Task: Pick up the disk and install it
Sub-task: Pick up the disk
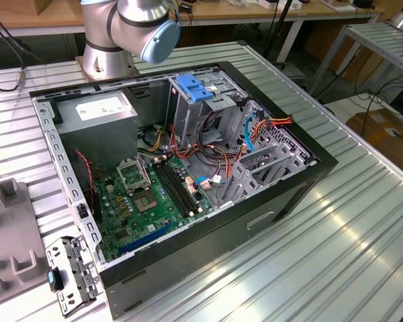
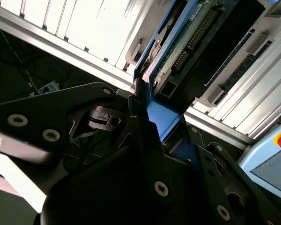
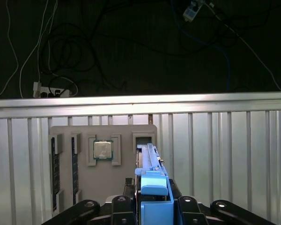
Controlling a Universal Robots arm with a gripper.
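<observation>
The disk (image 3: 150, 161) hangs on edge from my gripper above a grey holder tray (image 3: 107, 187), its blue carrier frame (image 3: 153, 190) turned toward the camera. In the second wrist view the disk (image 2: 187, 42) shows its green circuit-board side and blue edge. My gripper (image 3: 152, 201) sits around the blue frame, with a black finger (image 2: 139, 110) against the frame on each side, shut on it. The open computer case (image 1: 302, 181) lies on the ribbed metal table in the exterior view, with its grey drive cage and blue latch (image 1: 195, 87) at the back.
The holder tray carries a processor chip (image 3: 103, 150) and memory sticks (image 3: 56, 171). Inside the case are the green motherboard (image 1: 148, 194), a grey box with a white sticker (image 1: 97, 111) and loose cables (image 1: 255, 127). The arm's base (image 1: 107, 47) stands behind the case.
</observation>
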